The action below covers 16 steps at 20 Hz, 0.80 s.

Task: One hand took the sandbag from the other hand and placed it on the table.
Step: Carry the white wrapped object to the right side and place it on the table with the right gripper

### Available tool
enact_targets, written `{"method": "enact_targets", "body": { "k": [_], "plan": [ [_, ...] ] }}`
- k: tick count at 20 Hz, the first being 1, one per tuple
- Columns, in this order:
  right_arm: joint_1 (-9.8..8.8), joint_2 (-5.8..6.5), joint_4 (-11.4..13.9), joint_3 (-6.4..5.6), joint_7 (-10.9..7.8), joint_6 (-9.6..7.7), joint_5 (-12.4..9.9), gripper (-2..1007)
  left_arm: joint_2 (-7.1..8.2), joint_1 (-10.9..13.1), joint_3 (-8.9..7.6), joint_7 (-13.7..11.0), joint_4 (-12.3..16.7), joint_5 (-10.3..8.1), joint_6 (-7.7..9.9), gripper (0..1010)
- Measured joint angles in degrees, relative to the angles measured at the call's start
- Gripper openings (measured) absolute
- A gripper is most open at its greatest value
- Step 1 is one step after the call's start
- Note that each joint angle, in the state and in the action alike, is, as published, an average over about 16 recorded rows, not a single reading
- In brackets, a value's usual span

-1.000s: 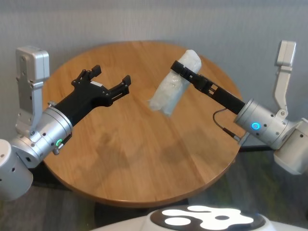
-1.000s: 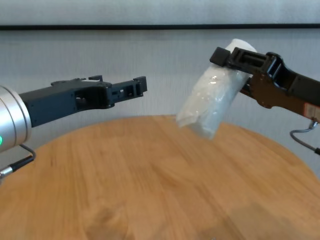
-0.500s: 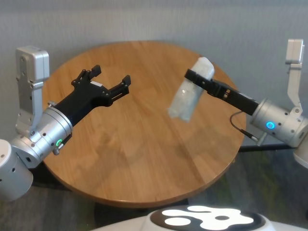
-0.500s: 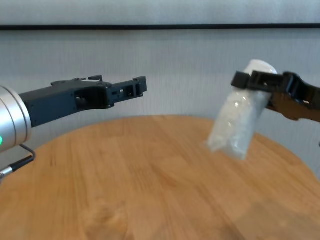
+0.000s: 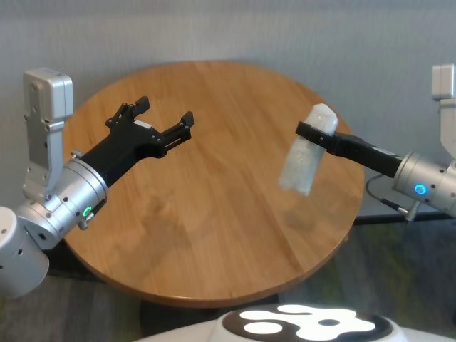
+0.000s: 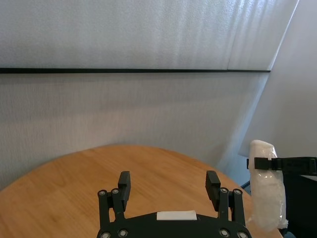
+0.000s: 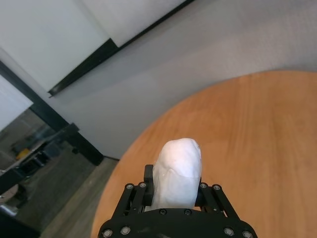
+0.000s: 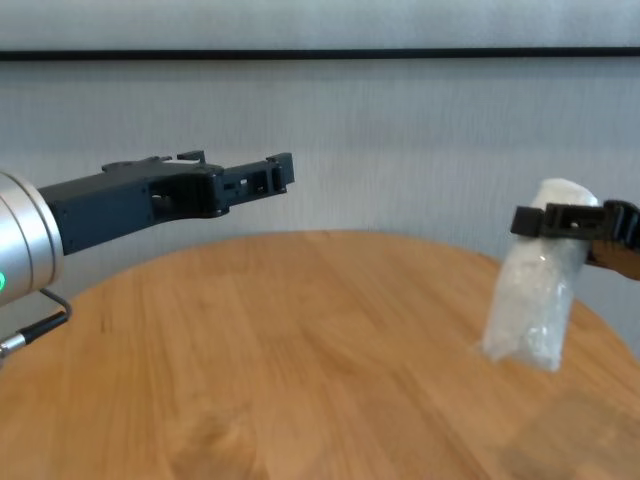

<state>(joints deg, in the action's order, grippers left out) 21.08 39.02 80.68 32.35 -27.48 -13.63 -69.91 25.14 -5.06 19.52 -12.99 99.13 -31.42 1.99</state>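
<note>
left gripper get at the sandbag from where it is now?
Probably not without a long reach. The left gripper hovers open over the table's left side; the sandbag hangs from the shut right gripper above the right edge. Nothing stands between them.

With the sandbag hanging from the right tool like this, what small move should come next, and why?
Probably lower the right tool straight down. It is shut on the sandbag near its top, and the bag hangs clear above the right side of the table, so it is not yet set down. The left tool is open and empty, well off to the left.
</note>
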Motion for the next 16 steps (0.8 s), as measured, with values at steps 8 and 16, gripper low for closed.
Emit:
{"method": "enact_targets", "body": {
  "k": [8, 16],
  "plan": [
    [1.11, 1.02, -2.49, 0.41, 2.94, -3.38, 2.75, 409, 0.00, 0.00, 0.01, 0.00, 0.00, 0.00, -0.02, 1002],
    [2.32, 0.64, -5.34, 1.10, 5.03, -6.82, 5.07, 409, 0.00, 0.00, 0.02, 0.00, 0.00, 0.00, -0.03, 1002]
  ]
}}
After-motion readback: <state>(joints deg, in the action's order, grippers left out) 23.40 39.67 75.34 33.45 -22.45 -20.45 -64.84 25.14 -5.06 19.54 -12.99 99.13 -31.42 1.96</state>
